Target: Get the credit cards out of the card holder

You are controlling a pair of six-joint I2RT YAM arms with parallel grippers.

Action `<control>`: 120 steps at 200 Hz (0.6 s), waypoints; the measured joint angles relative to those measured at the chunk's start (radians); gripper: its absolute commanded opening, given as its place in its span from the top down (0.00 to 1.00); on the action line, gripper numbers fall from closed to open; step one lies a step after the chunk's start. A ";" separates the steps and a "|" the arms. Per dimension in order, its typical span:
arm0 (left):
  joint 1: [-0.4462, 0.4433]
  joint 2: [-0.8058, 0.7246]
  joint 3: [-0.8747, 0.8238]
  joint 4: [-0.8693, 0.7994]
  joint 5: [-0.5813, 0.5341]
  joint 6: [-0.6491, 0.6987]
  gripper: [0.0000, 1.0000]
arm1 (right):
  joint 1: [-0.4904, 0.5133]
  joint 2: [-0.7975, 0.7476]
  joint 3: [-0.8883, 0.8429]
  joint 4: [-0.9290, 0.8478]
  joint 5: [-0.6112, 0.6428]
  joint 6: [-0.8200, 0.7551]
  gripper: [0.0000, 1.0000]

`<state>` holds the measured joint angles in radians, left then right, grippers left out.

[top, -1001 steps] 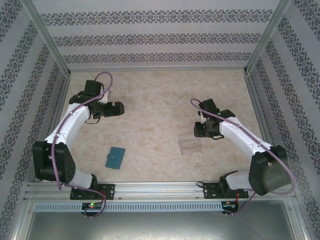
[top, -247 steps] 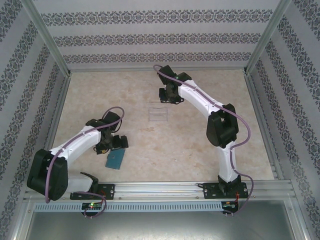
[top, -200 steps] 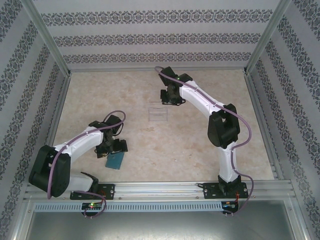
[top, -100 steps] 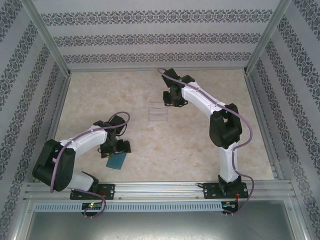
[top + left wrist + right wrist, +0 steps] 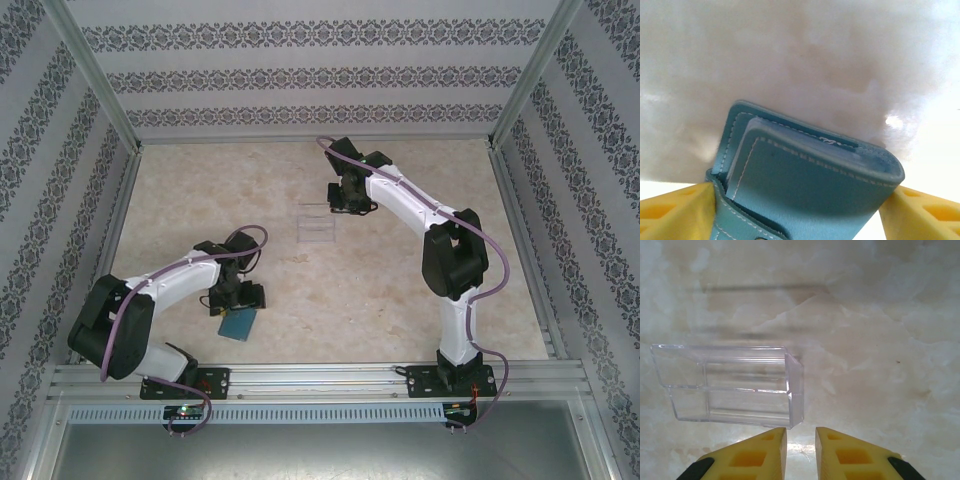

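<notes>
The teal card holder (image 5: 237, 324) lies folded on the table near the front left. In the left wrist view the card holder (image 5: 805, 165) sits between my yellow fingers (image 5: 675, 212), its stitched flap facing up. My left gripper (image 5: 800, 188) has one finger against each side of it, closing on it. The credit cards are hidden inside the holder. At the far middle of the table, my right gripper (image 5: 344, 201) hovers just right of the clear box. Seen from its wrist, the right gripper (image 5: 801, 433) is open only a narrow gap, holding nothing.
A clear plastic box (image 5: 316, 228) stands at the far middle of the marble-patterned table; in the right wrist view the box (image 5: 730, 390) lies just left of my fingertips. Patterned walls and metal posts enclose the table. A metal rail (image 5: 320, 380) runs along the near edge.
My left gripper has moved down and towards the card holder, and its jaws have narrowed around it. The right gripper has moved across to the far middle, just beside the clear box.
</notes>
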<state>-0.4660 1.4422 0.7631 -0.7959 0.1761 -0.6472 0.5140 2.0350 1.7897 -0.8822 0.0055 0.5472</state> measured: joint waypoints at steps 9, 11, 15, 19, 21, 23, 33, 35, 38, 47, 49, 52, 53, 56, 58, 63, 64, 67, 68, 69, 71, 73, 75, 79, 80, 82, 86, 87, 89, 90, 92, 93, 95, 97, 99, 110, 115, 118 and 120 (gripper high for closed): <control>-0.010 0.009 0.011 0.000 0.005 -0.002 0.23 | 0.000 -0.006 -0.005 0.004 0.000 0.000 0.77; -0.013 0.011 0.013 0.001 0.006 -0.003 0.23 | 0.000 -0.008 -0.007 0.005 0.000 0.000 0.77; -0.018 0.015 0.018 0.002 0.007 -0.005 0.23 | 0.000 -0.011 -0.010 0.005 0.000 0.000 0.77; -0.024 0.019 0.023 0.003 0.008 -0.007 0.23 | -0.001 -0.016 -0.015 0.004 0.000 0.000 0.77; -0.027 0.021 0.026 0.003 0.009 -0.009 0.23 | -0.002 -0.019 -0.017 0.005 0.000 0.000 0.77; -0.029 0.024 0.029 0.004 0.011 -0.009 0.23 | -0.002 -0.021 -0.020 0.004 0.000 0.000 0.77; -0.043 0.034 0.043 0.010 0.018 -0.013 0.23 | -0.002 -0.035 -0.032 0.005 0.000 0.000 0.77; -0.046 0.037 0.047 0.012 0.019 -0.014 0.23 | -0.002 -0.037 -0.034 0.005 0.000 0.000 0.77; -0.050 0.040 0.051 0.015 0.023 -0.016 0.23 | -0.002 -0.042 -0.039 0.005 0.000 0.000 0.77; -0.063 0.053 0.070 0.023 0.031 -0.017 0.23 | -0.003 -0.054 -0.053 0.009 0.000 0.000 0.77; -0.066 0.056 0.075 0.025 0.032 -0.018 0.23 | -0.004 -0.056 -0.056 0.010 0.000 0.000 0.77; -0.071 0.063 0.082 0.027 0.034 -0.019 0.23 | -0.006 -0.061 -0.063 0.012 0.000 0.000 0.77; -0.072 0.065 0.086 0.027 0.034 -0.019 0.23 | -0.006 -0.062 -0.064 0.013 0.000 0.000 0.77; -0.076 0.071 0.094 0.030 0.036 -0.020 0.23 | -0.006 -0.067 -0.071 0.015 0.000 0.000 0.77; -0.079 0.076 0.099 0.032 0.037 -0.020 0.23 | -0.007 -0.069 -0.074 0.016 0.000 0.000 0.77; -0.086 0.087 0.113 0.037 0.040 -0.021 0.23 | -0.008 -0.079 -0.087 0.020 0.000 0.000 0.77; -0.088 0.091 0.118 0.038 0.041 -0.021 0.23 | -0.009 -0.079 -0.089 0.020 0.000 0.000 0.77; -0.092 0.099 0.127 0.041 0.042 -0.022 0.23 | -0.011 -0.086 -0.098 0.021 0.001 -0.001 0.77; -0.093 0.103 0.132 0.042 0.042 -0.023 0.23 | -0.012 -0.087 -0.100 0.021 0.001 0.000 0.77; -0.095 0.105 0.134 0.042 0.042 -0.023 0.23 | -0.013 -0.088 -0.102 0.021 0.000 -0.001 0.77; -0.098 0.111 0.142 0.045 0.044 -0.024 0.23 | -0.014 -0.092 -0.107 0.021 0.001 -0.001 0.77; -0.101 0.118 0.149 0.047 0.045 -0.024 0.23 | -0.015 -0.096 -0.113 0.022 0.001 -0.001 0.77; -0.104 0.123 0.156 0.049 0.045 -0.025 0.23 | -0.016 -0.099 -0.118 0.023 0.001 -0.001 0.77; -0.110 0.136 0.169 0.054 0.048 -0.026 0.24 | -0.020 -0.106 -0.130 0.023 0.001 -0.001 0.77; -0.112 0.140 0.174 0.055 0.049 -0.027 0.24 | -0.021 -0.108 -0.132 0.024 0.001 -0.001 0.77; -0.114 0.145 0.180 0.056 0.049 -0.028 0.24 | -0.022 -0.111 -0.139 0.025 0.001 -0.001 0.77; -0.121 0.161 0.198 0.061 0.053 -0.029 0.24 | -0.024 -0.117 -0.149 0.026 0.002 -0.001 0.77; -0.122 0.164 0.201 0.061 0.053 -0.029 0.24 | -0.026 -0.120 -0.154 0.027 0.002 -0.001 0.77; -0.126 0.171 0.210 0.064 0.054 -0.030 0.25 | -0.028 -0.124 -0.161 0.029 0.002 -0.001 0.77; -0.128 0.177 0.216 0.065 0.056 -0.031 0.25 | -0.029 -0.125 -0.163 0.030 0.001 -0.001 0.77; -0.130 0.183 0.221 0.069 0.057 -0.032 0.25 | -0.029 -0.127 -0.168 0.030 0.001 -0.001 0.77; -0.132 0.189 0.227 0.071 0.058 -0.033 0.25 | -0.031 -0.130 -0.174 0.031 0.002 -0.001 0.77; -0.136 0.196 0.235 0.075 0.060 -0.035 0.25 | -0.034 -0.134 -0.181 0.032 0.002 -0.001 0.77; -0.138 0.202 0.241 0.078 0.060 -0.035 0.26 | -0.035 -0.137 -0.186 0.034 0.002 -0.001 0.77; -0.142 0.211 0.249 0.084 0.063 -0.038 0.26 | -0.036 -0.141 -0.194 0.035 0.002 -0.001 0.77; -0.155 0.250 0.283 0.109 0.077 -0.045 0.27 | -0.047 -0.161 -0.237 0.043 0.001 -0.002 0.78; -0.159 0.269 0.299 0.120 0.084 -0.051 0.27 | -0.050 -0.169 -0.255 0.047 0.002 -0.002 0.78; -0.162 0.278 0.307 0.126 0.087 -0.055 0.28 | -0.053 -0.173 -0.265 0.047 0.001 -0.003 0.78; -0.162 0.285 0.312 0.128 0.088 -0.058 0.28 | -0.055 -0.176 -0.272 0.047 0.001 -0.003 0.78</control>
<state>-0.6281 1.7267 1.0752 -0.6678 0.2642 -0.7048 0.4595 1.8587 1.5181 -0.8349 0.0067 0.5442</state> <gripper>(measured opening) 0.732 0.226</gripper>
